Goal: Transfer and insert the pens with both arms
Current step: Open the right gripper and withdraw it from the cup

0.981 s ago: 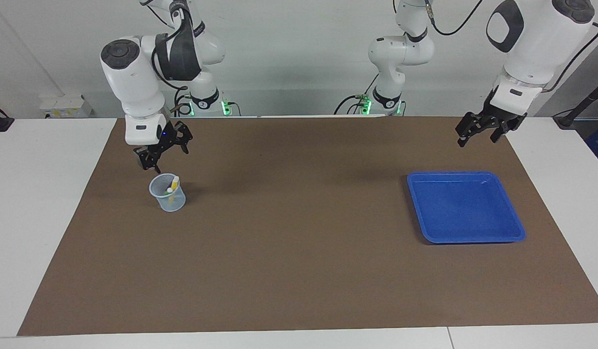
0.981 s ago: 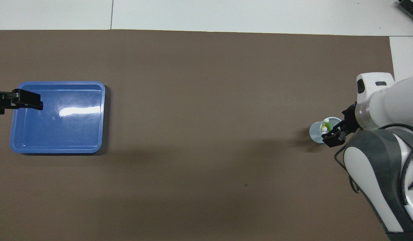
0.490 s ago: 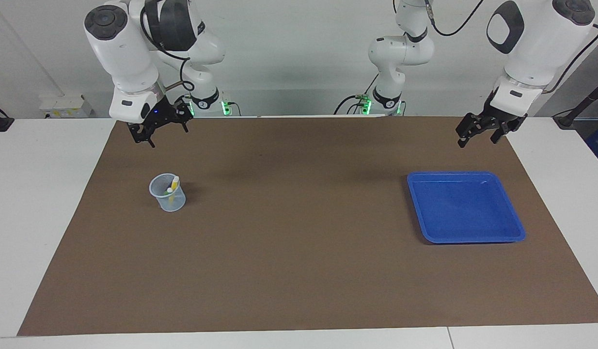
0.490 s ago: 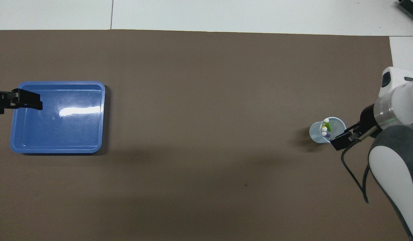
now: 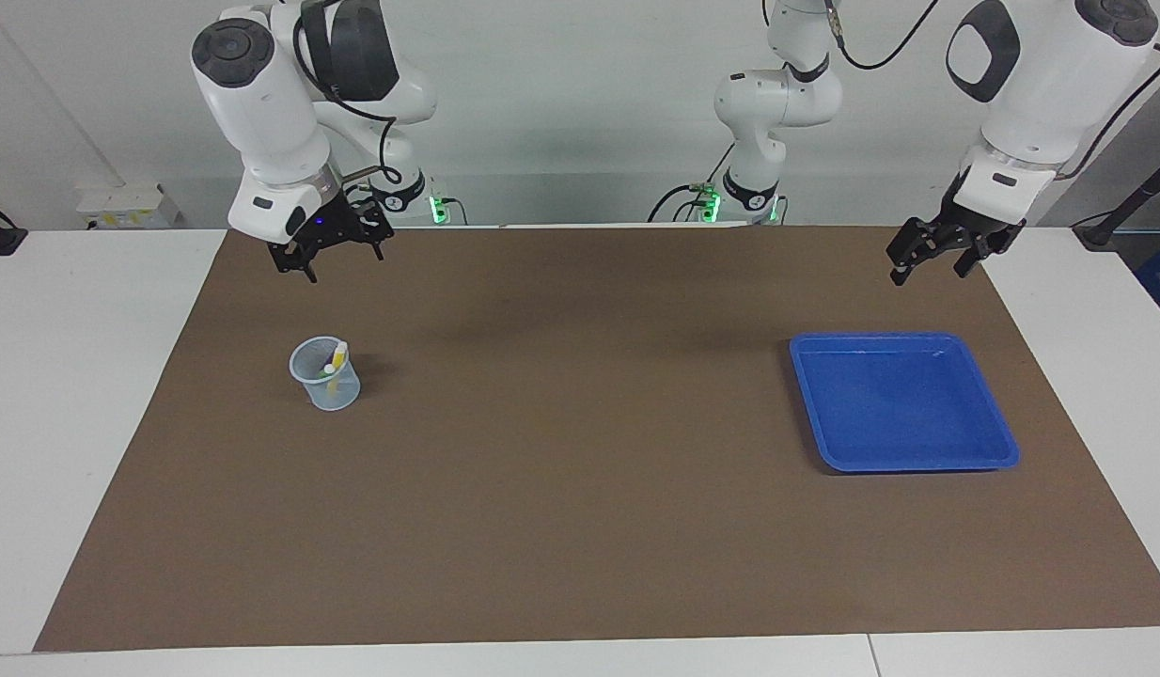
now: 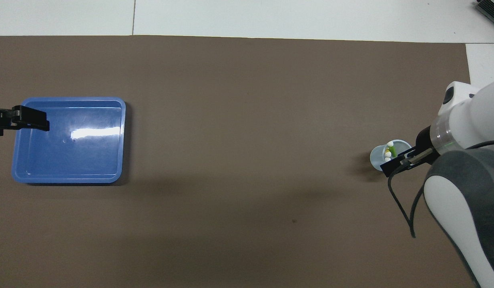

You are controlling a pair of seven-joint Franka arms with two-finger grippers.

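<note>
— Right gripper point(image 5: 334, 258)?
— Spread wide, holding nothing, raised over the mat; the pens point(image 5: 333, 369) stand in the clear cup point(image 5: 325, 374) below it.
— Left gripper point(image 5: 937, 256)?
— Also spread, empty, waiting near the blue tray point(image 5: 904, 402).

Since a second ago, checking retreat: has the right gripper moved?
Yes. The right gripper rose from just above the cup, toward the mat's robot edge.

Bright, even light falls from above. Soft, broad shadows spread over the brown mat point(image 5: 580, 527). White glare streaks the blue tray point(image 6: 111, 176) just beside the left gripper point(image 6: 31, 120). Both views are sharp.
</note>
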